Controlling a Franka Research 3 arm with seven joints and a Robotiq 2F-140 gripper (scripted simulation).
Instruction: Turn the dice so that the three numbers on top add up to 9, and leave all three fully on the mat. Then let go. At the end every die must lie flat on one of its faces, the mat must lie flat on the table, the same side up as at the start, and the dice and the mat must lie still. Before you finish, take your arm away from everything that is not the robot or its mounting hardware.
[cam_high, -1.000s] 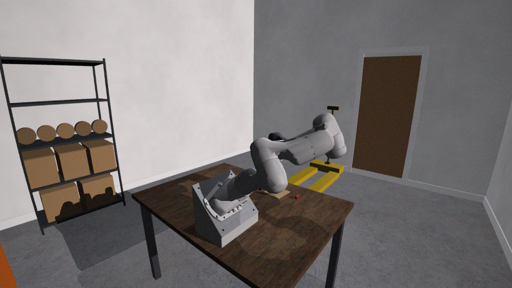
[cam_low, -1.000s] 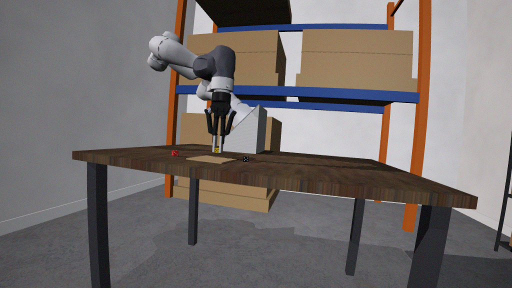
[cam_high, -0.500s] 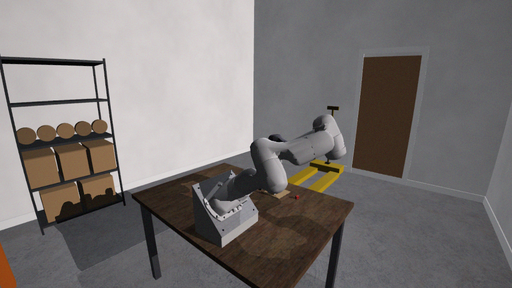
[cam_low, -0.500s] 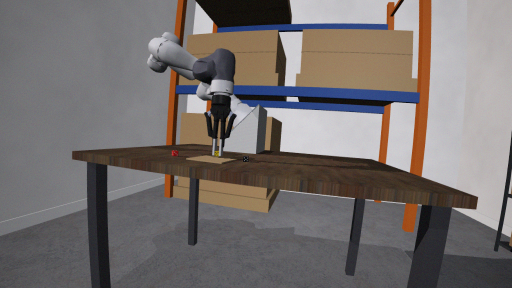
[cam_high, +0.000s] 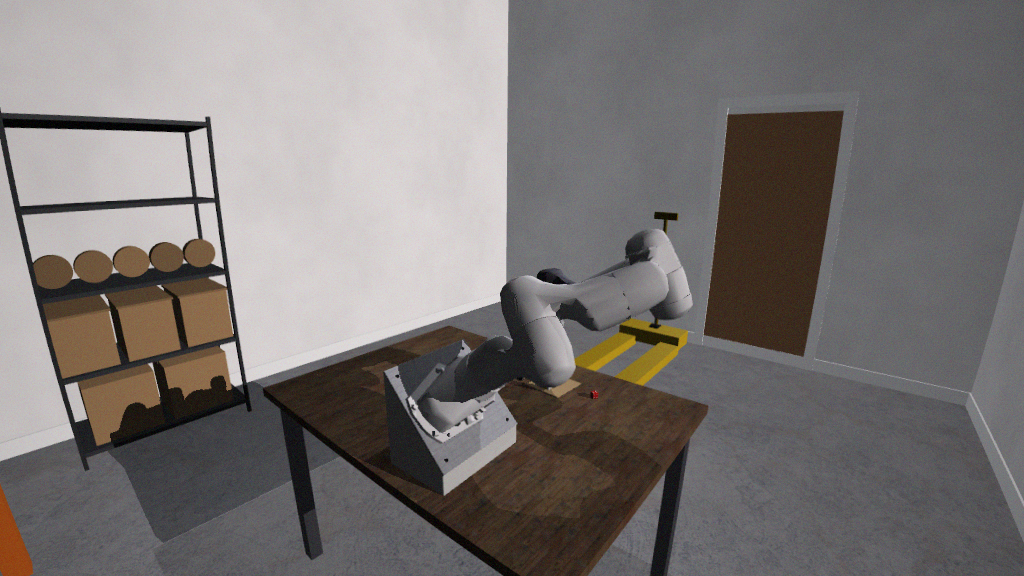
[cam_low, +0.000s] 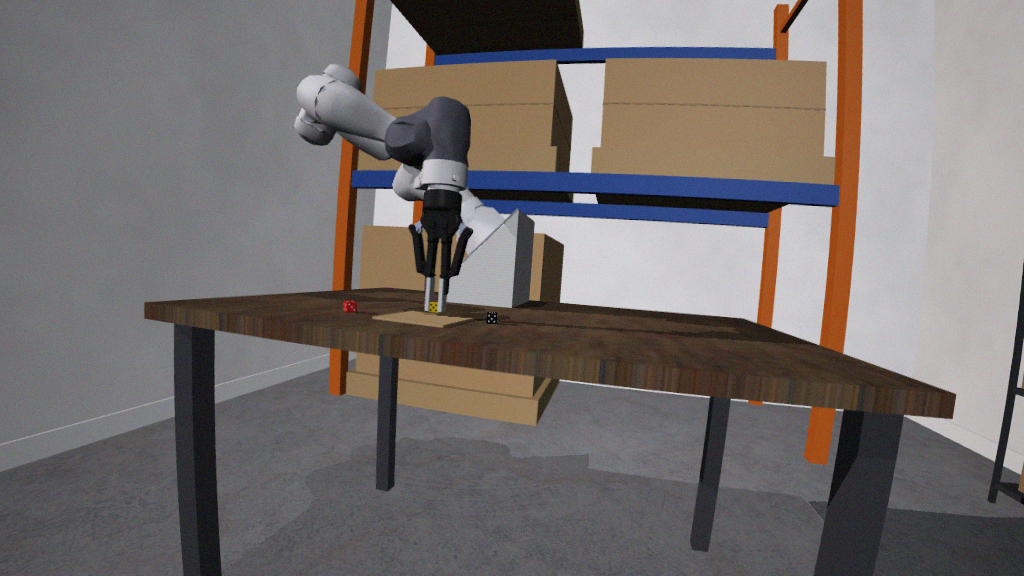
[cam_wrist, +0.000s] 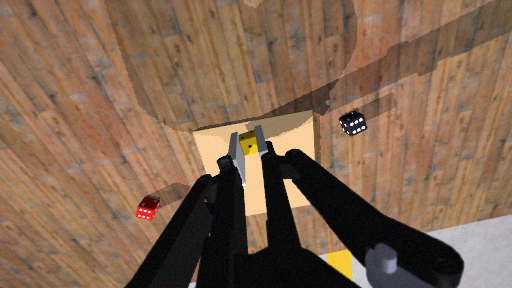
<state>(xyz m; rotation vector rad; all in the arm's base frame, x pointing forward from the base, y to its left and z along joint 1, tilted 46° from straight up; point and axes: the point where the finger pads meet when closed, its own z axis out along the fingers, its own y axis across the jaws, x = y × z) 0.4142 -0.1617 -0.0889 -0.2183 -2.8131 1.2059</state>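
1. The arm (cam_high: 612, 293) (cam_low: 350, 107) is seen bent out from its wedge-shaped mount (cam_high: 504, 435) (cam_low: 524, 261), with its last link turned downward above the mat (cam_high: 565, 389) (cam_low: 401, 318) (cam_wrist: 207, 155).
2. The gripper (cam_low: 436, 304) (cam_wrist: 249, 139) is pointed down, with its fingertips held low over the mat. It is closed on the yellow die (cam_low: 433, 306) (cam_wrist: 249, 145), which is gripped between the two fingertips above the mat; whether the mat is touched by the die cannot be told.
3. Three dice are counted: one yellow, one red and one black. The red die (cam_high: 594, 394) (cam_low: 349, 306) (cam_wrist: 148, 208) and the black die (cam_low: 491, 318) (cam_wrist: 353, 123) are placed off the mat, on opposite sides of it, on the table (cam_high: 608, 458) (cam_low: 608, 351) (cam_wrist: 75, 125).
4. One mat is counted, laid flat on the table.
5. On the black rack (cam_high: 218, 214), five round-ended items (cam_high: 131, 261) are lined up above five cardboard boxes (cam_high: 146, 322).
6. For markings, one dark pip is seen on a yellow face and six white pips on a red face; the full top numbers cannot be read with certainty.

Yellow die (cam_low: 433, 306) (cam_wrist: 248, 145) now lower
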